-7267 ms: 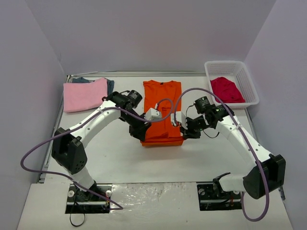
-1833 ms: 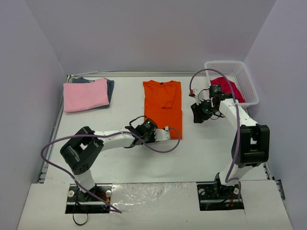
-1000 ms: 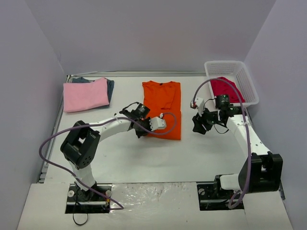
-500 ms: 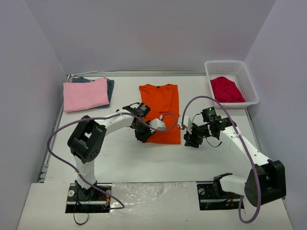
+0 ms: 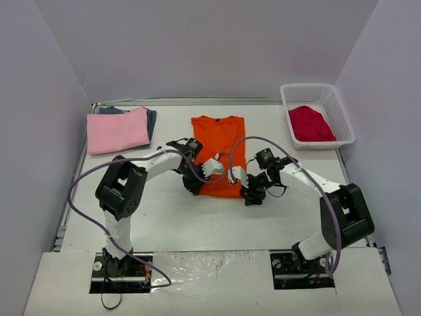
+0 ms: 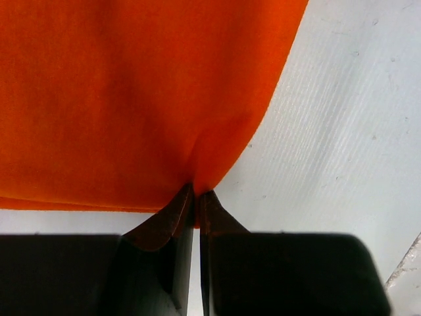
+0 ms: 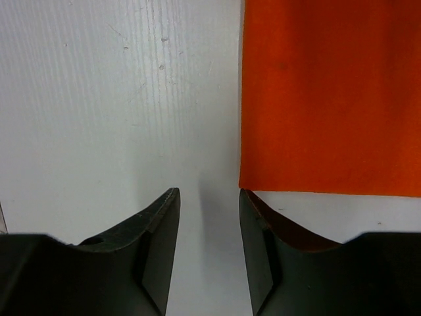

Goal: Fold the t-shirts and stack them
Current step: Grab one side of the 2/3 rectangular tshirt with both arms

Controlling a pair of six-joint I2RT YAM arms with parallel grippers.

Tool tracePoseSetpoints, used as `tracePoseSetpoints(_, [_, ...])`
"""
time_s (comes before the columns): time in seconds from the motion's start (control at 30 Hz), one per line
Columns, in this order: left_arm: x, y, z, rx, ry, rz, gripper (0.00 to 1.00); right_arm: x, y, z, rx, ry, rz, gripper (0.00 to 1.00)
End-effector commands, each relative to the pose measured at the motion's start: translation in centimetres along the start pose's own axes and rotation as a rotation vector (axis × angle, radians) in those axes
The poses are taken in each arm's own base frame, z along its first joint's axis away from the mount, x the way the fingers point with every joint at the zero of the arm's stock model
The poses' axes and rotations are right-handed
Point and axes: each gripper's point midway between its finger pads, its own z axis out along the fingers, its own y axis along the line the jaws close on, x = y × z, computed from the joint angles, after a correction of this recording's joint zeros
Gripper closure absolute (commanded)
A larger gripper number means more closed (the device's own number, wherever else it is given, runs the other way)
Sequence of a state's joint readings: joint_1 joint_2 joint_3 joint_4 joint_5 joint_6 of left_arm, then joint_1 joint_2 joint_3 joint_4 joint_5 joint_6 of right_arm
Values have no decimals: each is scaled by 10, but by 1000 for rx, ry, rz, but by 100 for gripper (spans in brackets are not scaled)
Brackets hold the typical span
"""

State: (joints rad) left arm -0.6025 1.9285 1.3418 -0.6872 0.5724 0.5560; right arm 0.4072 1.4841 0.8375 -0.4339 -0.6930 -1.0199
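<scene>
Left arm: elbow folded tight, forearm reaching in toward centre. Left gripper (image 6: pixel 196 192) has its tips pinched on the orange t-shirt's fabric. Right arm: stretched low toward centre, right gripper (image 7: pixel 209 192) angled down, jaws partly apart. The 2 wrists sit close together.

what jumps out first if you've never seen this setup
The bright orange t-shirt lies flat mid-table, and both arms meet at its near edge: the left gripper pinches the hem shut, while the right gripper stands open at the near right corner. A folded pink t-shirt sits far left, and a crimson t-shirt lies in the white basket far right.
</scene>
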Motion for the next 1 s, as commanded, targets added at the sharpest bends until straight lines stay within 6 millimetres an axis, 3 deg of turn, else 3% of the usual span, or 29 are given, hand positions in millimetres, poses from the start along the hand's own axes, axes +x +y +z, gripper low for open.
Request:
tracePoseSetpoints(0.0, [-17,-9,-6,40,-40,49,98,-16,-15,-2,25,-13,-40,63])
tracePoseSetpoints(0.33, [-17,-12,0,95,-59,12,98,-20,-16,16,-21,3,-54,64])
tracePoseSetpoints(0.7, [-17,-14,-3,114,-67,5,98,1,-21,36,-38,64,-29,66])
tracePoseSetpoints(0.9, [-13,-16,-3,128,-62,2,98,12,-30,37,22,106,-20,75])
tracePoseSetpoints(0.97, [-13,-17,-3,133,-66,-1,98,16,-36,37,65,119,-6,82])
